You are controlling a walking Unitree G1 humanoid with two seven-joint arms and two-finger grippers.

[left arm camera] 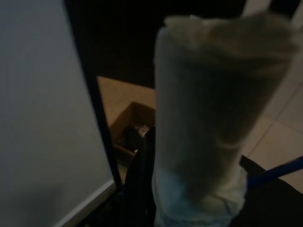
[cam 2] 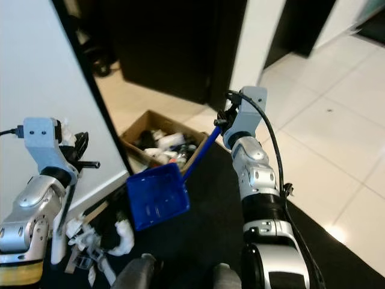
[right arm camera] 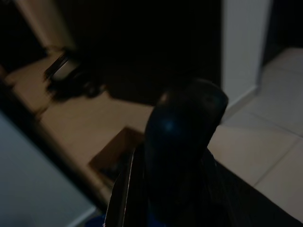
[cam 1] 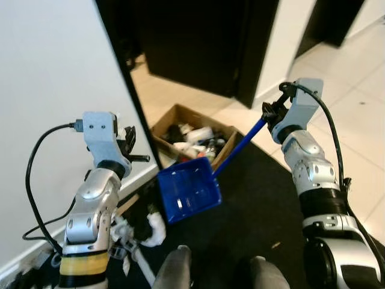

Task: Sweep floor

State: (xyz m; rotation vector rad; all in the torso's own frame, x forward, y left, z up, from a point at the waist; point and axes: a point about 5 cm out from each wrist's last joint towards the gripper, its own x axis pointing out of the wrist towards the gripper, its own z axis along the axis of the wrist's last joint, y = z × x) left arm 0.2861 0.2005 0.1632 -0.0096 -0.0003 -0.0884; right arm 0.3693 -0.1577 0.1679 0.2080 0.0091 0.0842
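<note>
Right gripper (cam 1: 272,113) clamped on the blue dustpan (cam 1: 187,191) handle, pan hanging tilted above the black mat (cam 1: 264,205), just before the cardboard box (cam 1: 180,114). Left gripper (cam 1: 129,141) raised near the white wall (cam 1: 54,90); finger spread impossible to tell, wrist view blocked by a pale cylinder (left arm camera: 213,118).

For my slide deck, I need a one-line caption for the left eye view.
Right tool holds blue plastic dustpan beside open cardboard box of trash.

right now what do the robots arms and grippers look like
Both arms are jointed silver metal with pale grey box-shaped wrist housings. The left arm has a yellow band low down and a looping black cable; the right arm has black joint sections and a black cable. Gripper fingers are black.
</note>
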